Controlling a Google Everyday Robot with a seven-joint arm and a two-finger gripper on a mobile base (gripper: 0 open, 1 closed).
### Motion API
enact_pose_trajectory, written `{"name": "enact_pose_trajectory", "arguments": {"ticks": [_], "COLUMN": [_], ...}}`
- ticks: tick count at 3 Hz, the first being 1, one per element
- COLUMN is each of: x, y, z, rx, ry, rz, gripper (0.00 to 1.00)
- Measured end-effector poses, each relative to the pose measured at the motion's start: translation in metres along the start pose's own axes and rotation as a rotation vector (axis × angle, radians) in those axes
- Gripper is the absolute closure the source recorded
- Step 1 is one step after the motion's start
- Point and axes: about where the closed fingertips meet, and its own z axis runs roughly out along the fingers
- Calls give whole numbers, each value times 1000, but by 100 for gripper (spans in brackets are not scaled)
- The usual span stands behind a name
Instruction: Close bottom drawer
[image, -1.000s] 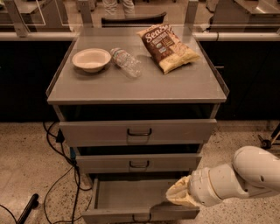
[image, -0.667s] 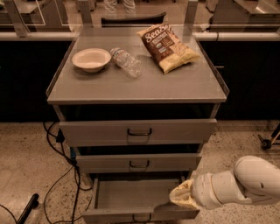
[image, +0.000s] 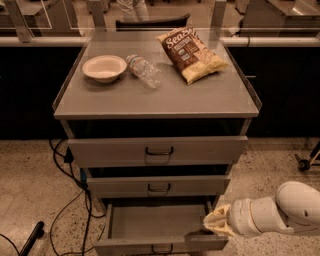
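The bottom drawer (image: 150, 222) of the grey metal cabinet is pulled out, its shallow tray empty and its narrow front (image: 160, 245) with a small dark handle at the lower edge of the view. My gripper (image: 214, 224) comes in from the right on a white arm (image: 280, 212) and sits at the drawer's right side, near the front right corner. The middle drawer (image: 159, 186) and top drawer (image: 159, 151) are pushed in above it.
On the cabinet top (image: 200, 97) lie a white bowl (image: 104, 67), a clear plastic bottle (image: 143, 71) on its side and a chip bag (image: 191, 54). Dark cables (image: 70, 200) trail on the floor at the left. A caster base (image: 306, 161) stands at the right.
My arm has dropped lower and shifted slightly right, staying by the drawer's front right corner. The drawer is still pulled out about the same amount.
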Motion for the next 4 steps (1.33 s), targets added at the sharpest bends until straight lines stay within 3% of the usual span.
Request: {"name": "enact_pose_trajectory", "arguments": {"ticks": [2, 4], "x": [47, 114], "y": [15, 19], "z": [96, 161], "rx": [-90, -97], "ry": [-22, -36], "rz": [64, 80], "gripper": [100, 100]}}
